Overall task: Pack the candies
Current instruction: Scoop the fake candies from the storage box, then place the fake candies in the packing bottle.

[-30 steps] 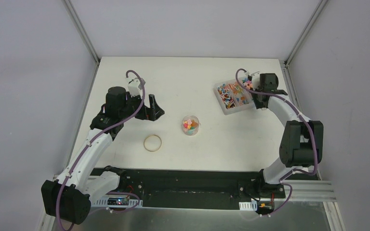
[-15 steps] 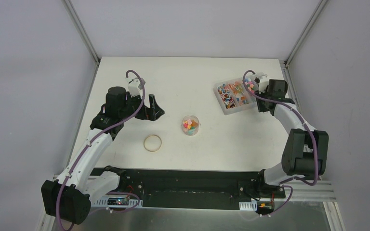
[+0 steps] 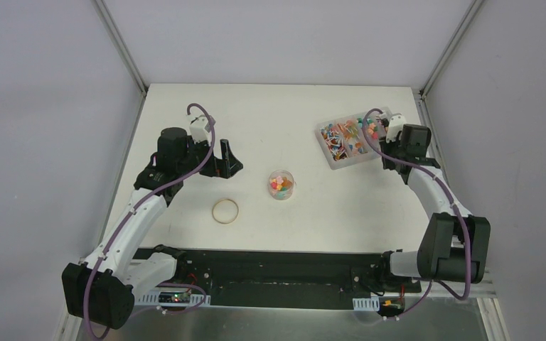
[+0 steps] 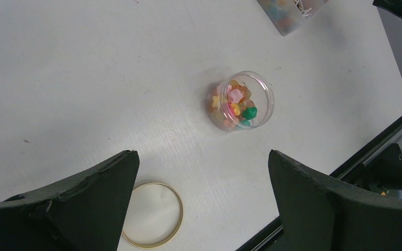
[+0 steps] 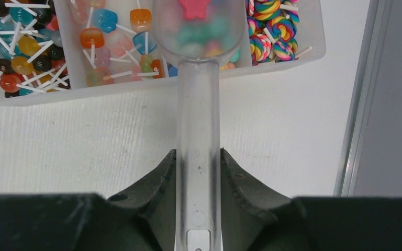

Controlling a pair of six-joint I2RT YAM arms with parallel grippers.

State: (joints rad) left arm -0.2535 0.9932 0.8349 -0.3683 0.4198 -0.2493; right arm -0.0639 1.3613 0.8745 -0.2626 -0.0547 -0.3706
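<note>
Surface: white surface [image 3: 256, 121] boxed in by grey walls; both arms reach over it from the near edge.
Candies: the candies [image 5: 193, 8] show in three places; a small load lies in the bowl of the clear scoop [image 5: 198, 104]; most sit in the compartment tray [image 5: 136, 86] at the far right; some are already in the little clear jar [image 4: 264, 99] near the middle.
Right hand: the right hand [image 5: 198, 157] is pinched on the scoop's handle, one finger on either side; the bowl hangs over the tray's near edge.
Left hand: the left hand [image 4: 203, 154] is spread wide and holds nothing; it hovers with the jar ahead of it and the rubber-band ring [image 4: 180, 212] just below.
Handling: we judge the sweets light, hard and loose, so they will roll and spill at any tilt; each is too small for a finger pinch.
Hold: we would carry them only in the scoop, gripped on its stiff handle and kept level; the handle looks smooth, so a firm squeeze matters.
Jar: it looks light and easy to tip, so we would pour gently from just above its open mouth.
</note>
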